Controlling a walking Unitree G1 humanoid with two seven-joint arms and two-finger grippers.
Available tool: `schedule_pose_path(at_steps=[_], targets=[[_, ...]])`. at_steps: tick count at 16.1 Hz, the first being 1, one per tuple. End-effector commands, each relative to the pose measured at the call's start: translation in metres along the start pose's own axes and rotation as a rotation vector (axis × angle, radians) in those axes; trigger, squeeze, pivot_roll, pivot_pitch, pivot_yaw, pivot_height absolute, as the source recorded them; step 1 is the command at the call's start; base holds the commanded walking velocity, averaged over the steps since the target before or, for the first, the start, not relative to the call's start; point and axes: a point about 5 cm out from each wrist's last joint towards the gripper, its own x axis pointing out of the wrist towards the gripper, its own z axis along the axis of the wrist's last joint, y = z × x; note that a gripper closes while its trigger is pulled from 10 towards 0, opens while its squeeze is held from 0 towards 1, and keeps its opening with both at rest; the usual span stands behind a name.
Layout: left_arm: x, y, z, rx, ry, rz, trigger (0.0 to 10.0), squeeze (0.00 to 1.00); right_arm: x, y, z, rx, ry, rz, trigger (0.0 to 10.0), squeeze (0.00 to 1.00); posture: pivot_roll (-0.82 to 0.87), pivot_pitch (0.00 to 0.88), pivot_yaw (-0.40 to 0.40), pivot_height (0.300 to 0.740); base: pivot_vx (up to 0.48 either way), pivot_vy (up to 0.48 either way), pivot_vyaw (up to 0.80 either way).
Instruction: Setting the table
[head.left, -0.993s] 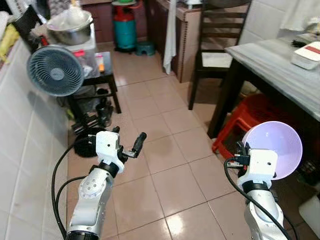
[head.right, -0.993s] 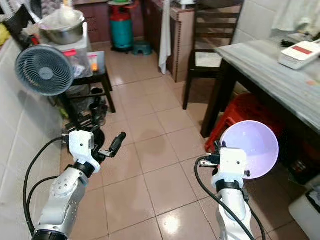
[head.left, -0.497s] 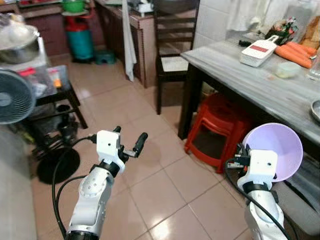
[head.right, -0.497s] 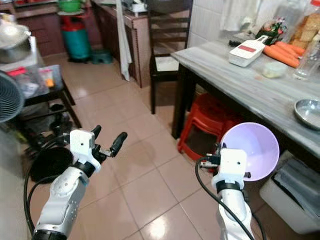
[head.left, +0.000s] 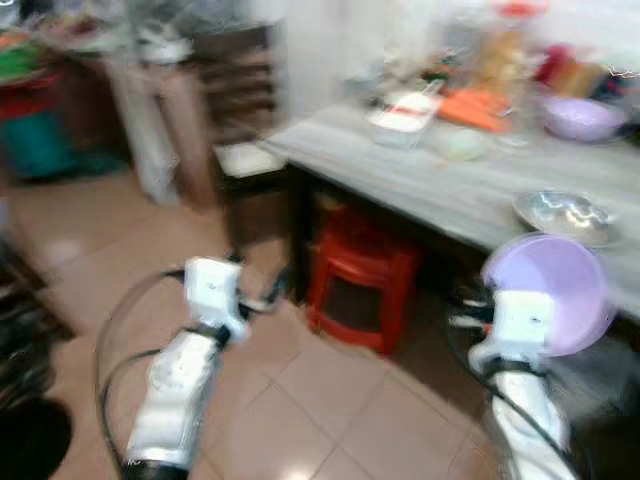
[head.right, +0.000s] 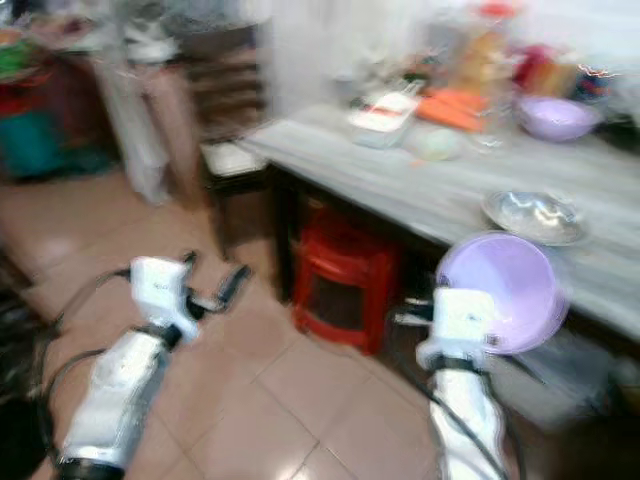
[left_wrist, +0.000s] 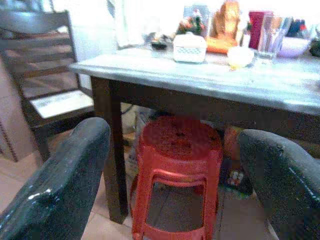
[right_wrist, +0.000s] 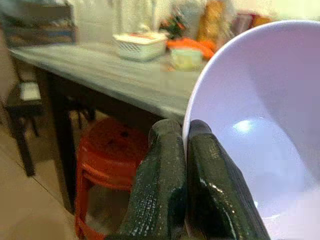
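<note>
My right gripper (right_wrist: 182, 150) pinches the lilac bowl (head.left: 555, 290) by its rim, held tilted just short of the table (head.left: 440, 190) ahead-right (head views blurred); left gripper (left_wrist: 175, 165) spread, empty.

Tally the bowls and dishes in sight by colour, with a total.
Purple bowls: 2, the bowl pinched at its rim by the right gripper, and the far bowl on the table.
Silver dishes: 1, the metal dish.
Total: 3
</note>
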Motion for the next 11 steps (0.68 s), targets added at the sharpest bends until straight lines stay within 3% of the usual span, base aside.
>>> schedule_pose_path(at_steps=[1,3,11], targets=[[0.005,-0.008,0.004,-0.006,-0.015,-0.025,10.0,0.00,0.002,-0.008,0.006,-0.019,-0.023,-0.020,10.0,0.00,-0.07,0.000,0.035,0.740,0.330,0.000,-0.80],[0.006,-0.010,0.004,-0.010,-0.018,-0.029,10.0,0.00,0.003,-0.007,0.009,-0.030,-0.037,-0.012,10.0,0.00,-0.07,0.000,0.035,0.740,0.332,0.000,-0.70],[0.011,-0.015,0.015,-0.012,-0.050,-0.047,10.0,0.00,0.005,-0.005,0.024,-0.066,-0.098,-0.001,10.0,0.00,-0.08,0.000,0.034,0.740,0.332,0.000,0.00]])
